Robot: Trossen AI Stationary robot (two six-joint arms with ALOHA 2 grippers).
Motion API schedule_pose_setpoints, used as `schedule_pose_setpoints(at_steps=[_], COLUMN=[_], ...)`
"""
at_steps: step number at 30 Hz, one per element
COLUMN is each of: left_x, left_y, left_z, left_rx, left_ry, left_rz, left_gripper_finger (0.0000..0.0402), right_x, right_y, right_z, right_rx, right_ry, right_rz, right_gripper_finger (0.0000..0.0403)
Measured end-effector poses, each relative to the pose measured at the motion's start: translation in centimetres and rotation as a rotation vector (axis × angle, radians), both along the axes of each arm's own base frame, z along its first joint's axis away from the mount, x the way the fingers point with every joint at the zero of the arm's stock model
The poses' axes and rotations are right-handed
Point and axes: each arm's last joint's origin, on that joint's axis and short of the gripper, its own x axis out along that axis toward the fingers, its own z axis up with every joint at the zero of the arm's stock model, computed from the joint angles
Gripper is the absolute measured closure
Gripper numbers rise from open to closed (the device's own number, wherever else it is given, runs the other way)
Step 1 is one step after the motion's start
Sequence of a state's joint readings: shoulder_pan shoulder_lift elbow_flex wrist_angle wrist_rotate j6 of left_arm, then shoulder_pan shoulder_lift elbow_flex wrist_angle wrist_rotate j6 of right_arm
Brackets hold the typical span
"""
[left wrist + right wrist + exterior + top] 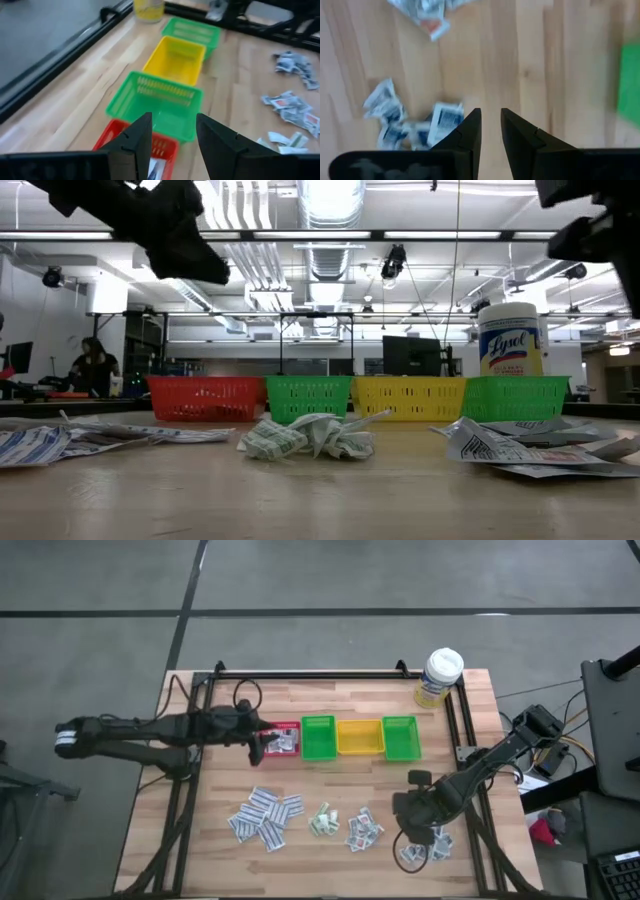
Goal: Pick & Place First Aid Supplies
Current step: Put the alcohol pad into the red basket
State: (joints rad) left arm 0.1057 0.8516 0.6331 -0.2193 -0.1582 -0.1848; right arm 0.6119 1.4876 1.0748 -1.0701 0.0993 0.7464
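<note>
- Left gripper [262,743] hangs over the red bin [288,727] at the left end of the bin row; jaws apart, nothing between them. Left wrist view shows a gap between the two fingers [137,140], w/ the red bin just below.
- Red bin already has a few packets inside.
- Row runs red, green bin [318,737], yellow bin [359,736], 2nd green bin [400,737], all side by side across the tabletop [330,700].
- Bottle [441,675] w/ white cap & yellow label stands behind the right end of the row, near the back corner.
- Packets lie loose on the front half of the tabletop in 4 heaps: big blue-print heap [265,817] at left, small green-print heap [324,821] mid, mixed heap [364,830] right of that, last heap [425,850] near the right front.
- Right gripper [413,830] is held above the tabletop just behind that last heap, arm reaching in from the right edge.
- Right wrist view: fingers [469,131] close together w/ a narrow gap, a blue-print packet [445,120] on the tabletop below; it is not pinched.
- Low view: a person [93,365] far back in the room, left side.
</note>
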Motion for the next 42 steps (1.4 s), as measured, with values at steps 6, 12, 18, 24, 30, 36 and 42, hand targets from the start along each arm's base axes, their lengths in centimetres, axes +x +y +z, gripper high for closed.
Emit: schedule_pose_setpoints(at_steps=[6, 12, 18, 24, 30, 36, 42], left_x=[0.2, 0.2, 0.2, 0.3, 0.3, 0.3, 0.3], left_y=[-0.9, -1.3, -1.4, -1.4, -1.4, -1.4, -1.4], left_z=[0.3, 0.2, 0.2, 0.2, 0.3, 0.3, 0.3], left_rx=[0.028, 0.027, 0.027, 0.025, 0.012, 0.004, 0.004], left_ry=[-0.022, -0.022, -0.022, -0.023, -0.033, -0.034, -0.033], left_rz=[-0.059, -0.082, -0.088, -0.087, -0.081, -0.077, -0.078], left_gripper_finger=[0.0254, 0.0254, 0.0254, 0.0254, 0.0254, 0.0254, 0.0254], right_x=[-1.3, -2.4, -4.3, -6.7, -7.3, -7.8, -8.1], right_y=[0.3, 1.5, 3.1, 4.0, 4.2, 3.6, 3.4], right_z=[0.0, 0.0, -0.6, -2.0, -3.5, -4.6, -6.0], right_rx=[0.010, 0.016, 0.001, -0.039, -0.022, -0.047, 0.000], right_ry=[0.107, 0.122, 0.136, 0.158, 0.144, 0.158, 0.199], right_rz=[-0.117, -0.136, -0.112, -0.163, -0.177, -0.215, -0.265], right_gripper_finger=[0.0318, 0.0304, 0.0290, 0.0284, 0.0284, 0.0286, 0.0284])
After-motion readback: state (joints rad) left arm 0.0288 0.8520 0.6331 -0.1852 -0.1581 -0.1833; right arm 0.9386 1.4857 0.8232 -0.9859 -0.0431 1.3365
